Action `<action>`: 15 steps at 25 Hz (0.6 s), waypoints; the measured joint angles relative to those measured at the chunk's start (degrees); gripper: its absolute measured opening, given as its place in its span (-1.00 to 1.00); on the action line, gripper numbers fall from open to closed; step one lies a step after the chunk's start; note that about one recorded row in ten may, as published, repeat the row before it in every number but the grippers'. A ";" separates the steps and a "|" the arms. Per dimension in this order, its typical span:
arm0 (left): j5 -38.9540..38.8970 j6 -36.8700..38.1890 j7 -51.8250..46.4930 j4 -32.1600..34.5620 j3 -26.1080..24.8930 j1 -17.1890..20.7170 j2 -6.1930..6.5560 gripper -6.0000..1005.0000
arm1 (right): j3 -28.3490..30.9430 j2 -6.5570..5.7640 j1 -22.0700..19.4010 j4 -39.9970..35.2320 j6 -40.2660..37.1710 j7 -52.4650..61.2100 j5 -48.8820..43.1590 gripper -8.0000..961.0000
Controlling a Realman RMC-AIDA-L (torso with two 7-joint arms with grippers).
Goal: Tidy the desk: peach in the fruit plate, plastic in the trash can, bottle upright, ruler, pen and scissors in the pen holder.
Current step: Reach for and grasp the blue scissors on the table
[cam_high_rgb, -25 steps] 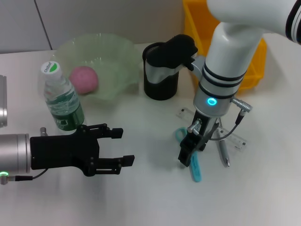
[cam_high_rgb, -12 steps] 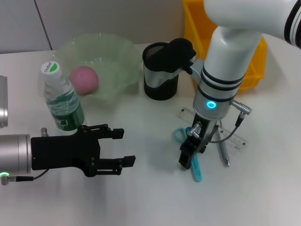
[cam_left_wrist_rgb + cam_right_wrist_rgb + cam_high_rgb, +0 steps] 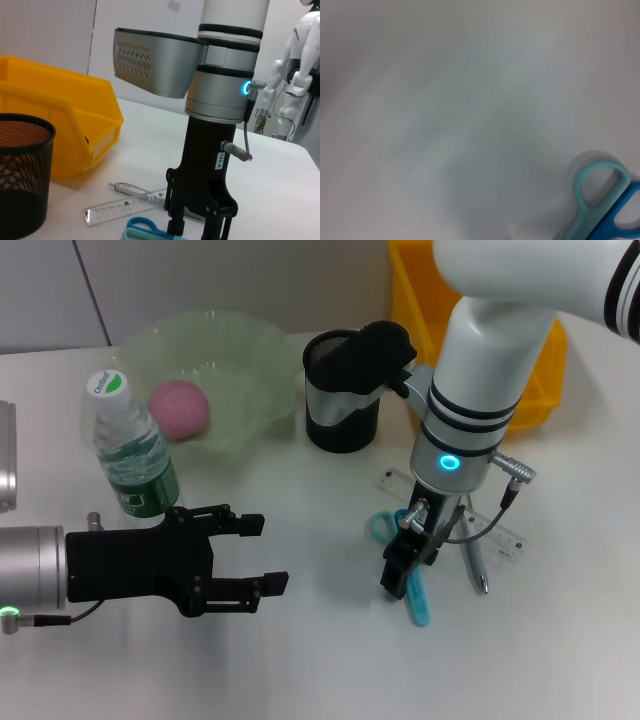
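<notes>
Right hand (image 3: 407, 565): lowered onto the scissors (image 3: 412, 585) near the middle of the surface (image 3: 320, 660); fingers straddle the blue handles, whether they grip cannot be told.
Left hand (image 3: 250, 555): open, fingers apart, hovering toward the near left edge, holding nothing.
Scissors: flat on the surface, teal and blue handles.
Ruler (image 3: 500, 530): clear, flat, just behind the right hand.
Pen (image 3: 476, 565): lies across the ruler.
Pen holder (image 3: 340, 405): black mesh, upright toward the far edge.
Peach (image 3: 180, 408): pink, inside the green fruit plate (image 3: 250, 350).
Bottle (image 3: 130, 445): upright near the left edge.
Trash can (image 3: 545, 390): yellow bin at the far right.
</notes>
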 joint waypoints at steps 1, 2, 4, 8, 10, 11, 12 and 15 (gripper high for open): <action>0.00 0.03 0.00 0.00 0.00 0.02 0.00 0.60 | 0.00 0.00 0.00 0.00 0.00 0.00 -0.01 0.31; -0.02 0.07 0.00 0.00 0.00 0.03 0.00 0.60 | 0.00 0.00 0.00 0.00 0.01 0.00 -0.01 0.31; -0.06 0.14 0.00 0.00 0.00 0.08 0.00 0.60 | -0.03 0.00 0.00 0.00 0.03 0.00 -0.02 0.31; -0.09 0.16 0.00 0.00 0.00 0.13 0.07 0.60 | -0.08 -0.01 -0.06 0.00 0.09 0.00 -0.06 0.31; -0.09 0.15 0.00 0.00 0.00 0.14 0.08 0.60 | -0.08 -0.01 -0.06 0.00 0.10 0.00 -0.07 0.31; -0.09 0.15 0.00 0.00 0.00 0.14 0.08 0.60 | -0.08 -0.01 -0.08 0.00 0.12 0.00 -0.08 0.31; -0.09 0.15 0.00 0.00 0.00 0.14 0.08 0.60 | -0.08 -0.01 -0.08 0.00 0.12 0.00 -0.08 0.31; -0.12 0.15 0.00 0.00 0.00 0.15 0.09 0.60 | -0.08 -0.01 -0.08 0.00 0.12 0.00 -0.09 0.31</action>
